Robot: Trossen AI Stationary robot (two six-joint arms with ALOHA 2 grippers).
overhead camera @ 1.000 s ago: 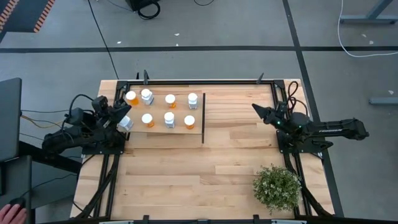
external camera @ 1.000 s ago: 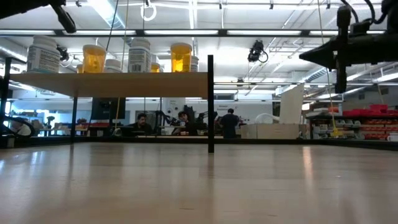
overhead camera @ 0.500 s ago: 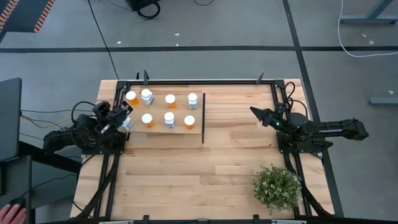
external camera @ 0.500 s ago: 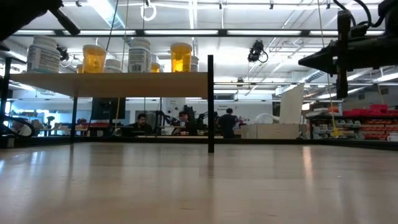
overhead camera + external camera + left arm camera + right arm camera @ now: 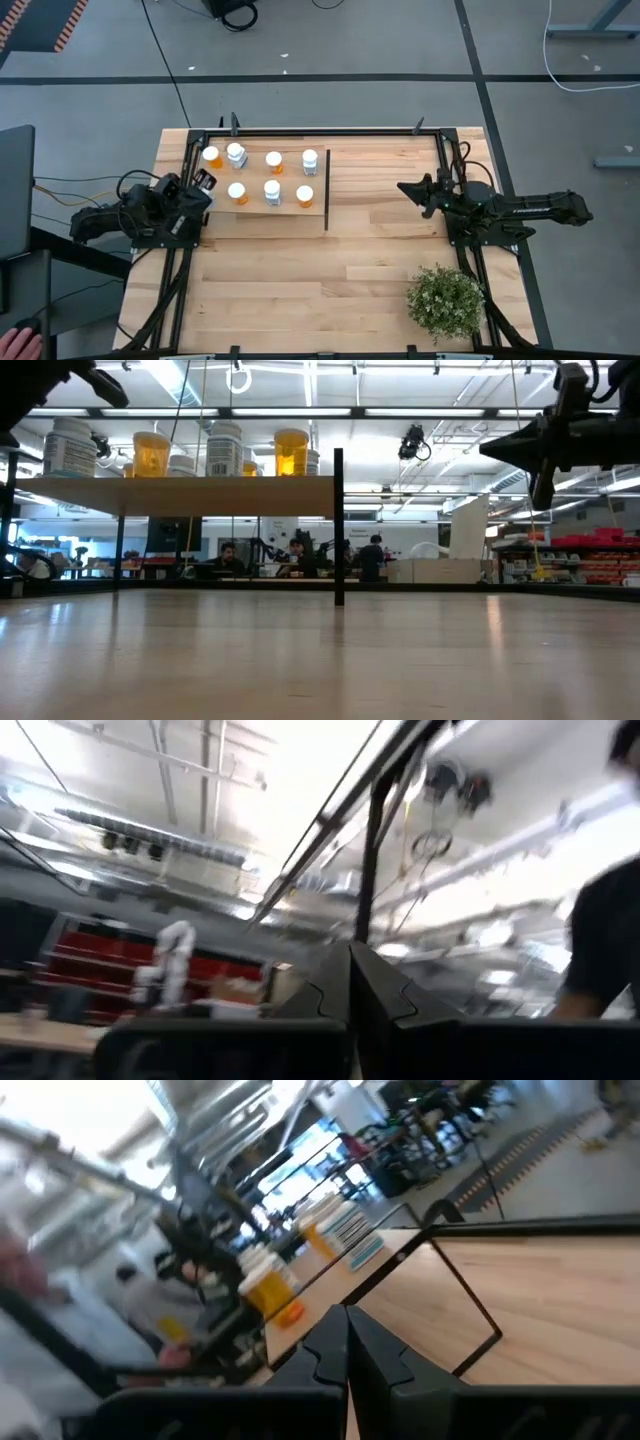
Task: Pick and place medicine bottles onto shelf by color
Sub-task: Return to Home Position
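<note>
Several medicine bottles with white caps stand upright on the light-wood shelf (image 5: 290, 211). Some are orange (image 5: 211, 156) and some white (image 5: 310, 160). The low view shows them on the raised shelf (image 5: 200, 495) beside the black divider (image 5: 339, 525). My left gripper (image 5: 207, 183) is shut and empty at the shelf's left end, tipped up toward the ceiling in its wrist view (image 5: 350, 970). My right gripper (image 5: 402, 187) is shut and empty over bare table right of the divider (image 5: 327, 190). It points toward the shelf and also shows in its wrist view (image 5: 347, 1325).
A bushy green potted plant (image 5: 445, 300) stands at the table's near right corner. A black frame (image 5: 320, 131) runs along the table's edges. Bare planks (image 5: 300, 280) lie between the shelf and the near edge. People (image 5: 290, 555) sit in the room beyond the table.
My left arm has moved a little toward the table's near edge, still at the shelf's left end. My right gripper has gone a little toward the table's left and near edges. The bottles have stayed in place.
</note>
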